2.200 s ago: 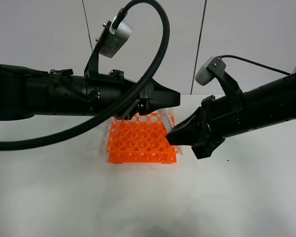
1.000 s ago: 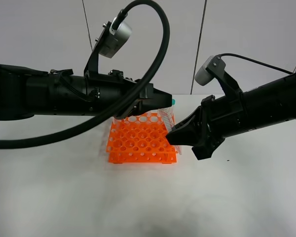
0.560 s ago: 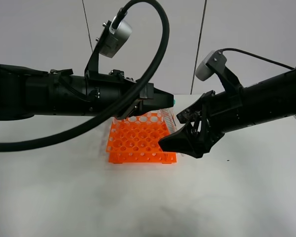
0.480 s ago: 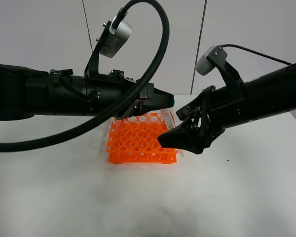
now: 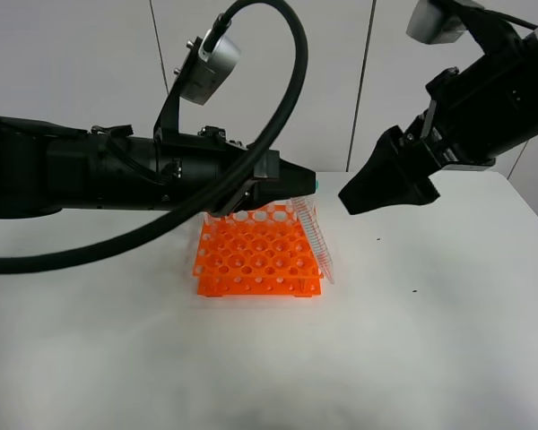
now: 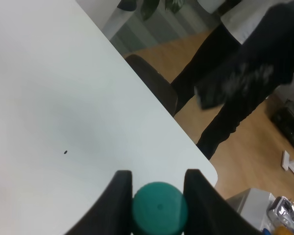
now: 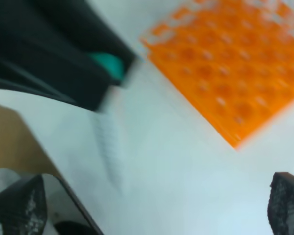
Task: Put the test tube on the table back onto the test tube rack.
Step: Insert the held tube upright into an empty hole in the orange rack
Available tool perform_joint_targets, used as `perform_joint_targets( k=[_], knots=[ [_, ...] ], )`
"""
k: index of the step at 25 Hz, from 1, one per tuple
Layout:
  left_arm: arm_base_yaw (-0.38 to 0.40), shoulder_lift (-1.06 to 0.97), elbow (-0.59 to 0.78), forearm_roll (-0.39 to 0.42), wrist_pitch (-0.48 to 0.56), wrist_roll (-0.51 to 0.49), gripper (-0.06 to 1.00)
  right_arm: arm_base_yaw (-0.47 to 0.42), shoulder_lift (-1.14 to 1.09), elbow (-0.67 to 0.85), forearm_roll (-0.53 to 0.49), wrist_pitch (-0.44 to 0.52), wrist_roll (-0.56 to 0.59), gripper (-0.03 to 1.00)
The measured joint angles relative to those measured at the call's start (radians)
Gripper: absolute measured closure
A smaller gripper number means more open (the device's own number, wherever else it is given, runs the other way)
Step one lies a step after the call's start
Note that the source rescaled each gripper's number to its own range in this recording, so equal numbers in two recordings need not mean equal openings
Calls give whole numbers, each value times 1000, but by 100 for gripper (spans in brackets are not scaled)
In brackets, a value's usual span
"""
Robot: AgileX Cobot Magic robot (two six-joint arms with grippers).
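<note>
The test tube (image 5: 316,240) hangs tilted over the right edge of the orange test tube rack (image 5: 251,255), with its pointed tip low by the rack's front right corner. My left gripper (image 5: 303,184) is shut on its teal cap (image 6: 159,209), which sits between the two fingers (image 6: 120,198). My right gripper (image 5: 359,195) is open and empty, raised up and to the right, apart from the tube. The blurred right wrist view shows the rack (image 7: 235,68), the teal cap (image 7: 109,65) and the faint tube (image 7: 110,147). No other tubes show.
The white table (image 5: 412,349) spreads around the rack. In the left wrist view the table's (image 6: 49,112) rounded corner borders a wooden floor, with a dark chair (image 6: 154,85) and a blurred dark shape (image 6: 245,73) past it. My left arm (image 5: 117,175) spans the back left.
My right gripper has let go of the tube's lower part and pulled away up and to the right. My left gripper has stayed put, still holding the cap.
</note>
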Motion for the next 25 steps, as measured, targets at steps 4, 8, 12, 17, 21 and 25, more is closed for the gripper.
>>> perform_joint_targets(
  k=[4, 8, 12, 17, 21, 25],
  knots=[
    [0, 0, 0, 0, -1, 0, 94, 0, 0, 0, -189, 4, 183, -3],
    [0, 0, 0, 0, -1, 0, 94, 0, 29, 0, -331, -4, 290, -3],
    [0, 0, 0, 0, -1, 0, 94, -45, 108, 0, -365, -43, 324, -3],
    [0, 0, 0, 0, -1, 0, 94, -174, 214, 0, -370, -106, 327, -3],
    [0, 0, 0, 0, -1, 0, 94, -263, 254, 0, -373, -127, 331, -3],
    [0, 0, 0, 0, -1, 0, 94, -315, 256, 0, -373, -101, 345, -3]
  ],
)
